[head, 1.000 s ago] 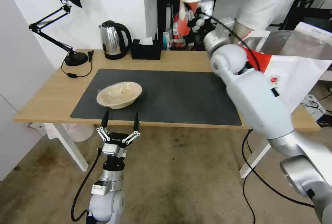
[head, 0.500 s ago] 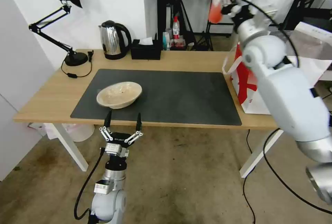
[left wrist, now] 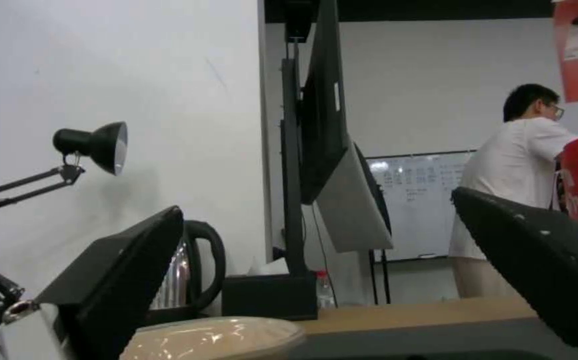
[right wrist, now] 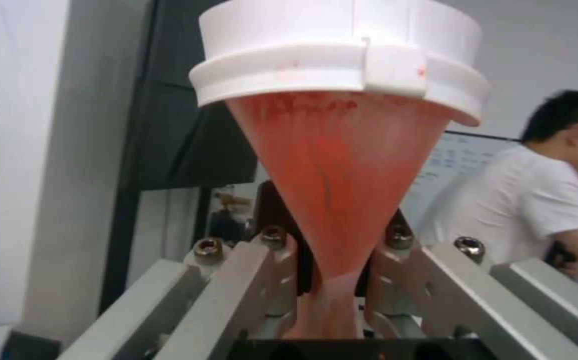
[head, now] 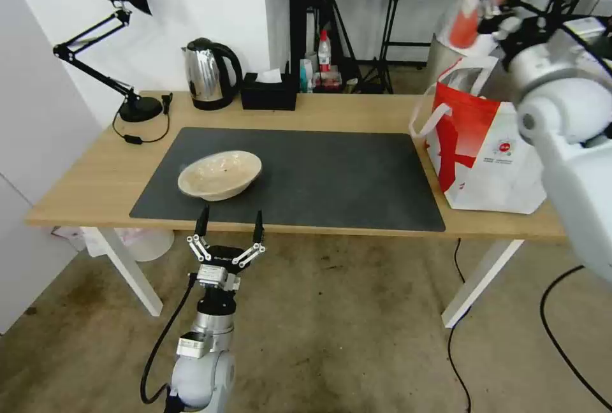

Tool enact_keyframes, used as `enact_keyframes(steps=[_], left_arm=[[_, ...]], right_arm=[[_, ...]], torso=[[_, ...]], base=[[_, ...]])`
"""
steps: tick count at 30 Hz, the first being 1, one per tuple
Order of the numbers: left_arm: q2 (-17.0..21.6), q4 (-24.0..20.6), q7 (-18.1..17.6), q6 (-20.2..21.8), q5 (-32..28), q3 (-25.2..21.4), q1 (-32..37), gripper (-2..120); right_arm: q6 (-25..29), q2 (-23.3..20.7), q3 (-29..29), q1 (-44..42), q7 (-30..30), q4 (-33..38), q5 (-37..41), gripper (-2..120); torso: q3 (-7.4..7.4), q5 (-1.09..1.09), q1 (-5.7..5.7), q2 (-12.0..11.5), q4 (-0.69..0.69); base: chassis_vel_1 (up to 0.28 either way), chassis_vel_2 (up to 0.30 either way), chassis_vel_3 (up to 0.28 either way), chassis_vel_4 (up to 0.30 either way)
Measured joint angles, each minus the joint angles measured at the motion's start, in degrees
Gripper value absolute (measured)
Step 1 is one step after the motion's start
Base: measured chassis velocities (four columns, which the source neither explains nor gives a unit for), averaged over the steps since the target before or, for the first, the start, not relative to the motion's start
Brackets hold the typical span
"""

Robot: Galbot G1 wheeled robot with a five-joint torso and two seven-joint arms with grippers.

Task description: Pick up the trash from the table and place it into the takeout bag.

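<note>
Trash-wise, we've got the red drink cup [head: 475,8] pinched around the middle of its squashed body in our right gripper [head: 500,14], arm raised high with the takeout bag [head: 491,152] just below it. Letting go off-centre could bounce it off the rim. Left gripper [head: 229,228] hangs spread wide, beige bowl [head: 220,174] just beyond its fingertips.

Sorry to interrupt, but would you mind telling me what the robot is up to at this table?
It is clearing trash into the takeout bag at the table's right end. The right gripper holds the red drink cup pinched around its middle, raised above the bag's open top. The left gripper hangs open just in front of the table's front edge, facing the shallow beige bowl on the dark mat.
</note>
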Motion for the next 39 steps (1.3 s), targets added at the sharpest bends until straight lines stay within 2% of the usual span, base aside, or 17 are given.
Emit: enact_keyframes(steps=[13, 39], left_arm=[[0.01, -0.70, -0.05, 0.01, 0.14, -0.26, 0.48, 100], [0.05, -0.58, 0.00, -0.02, -0.44, -0.67, 0.56, 100]], right_arm=[[1.98, 0.27, 4.44, -1.41, -0.51, -4.22, -1.60, 7], [3.74, 2.52, 3.33, -1.68, -0.98, -10.98, -5.65, 7]], torso=[[0.01, 0.00, 0.00, 0.00, 0.01], [0.01, -0.01, 0.01, 0.00, 0.01]], base=[[0.000, 0.000, 0.000, 0.000], [0.000, 0.000, 0.000, 0.000]])
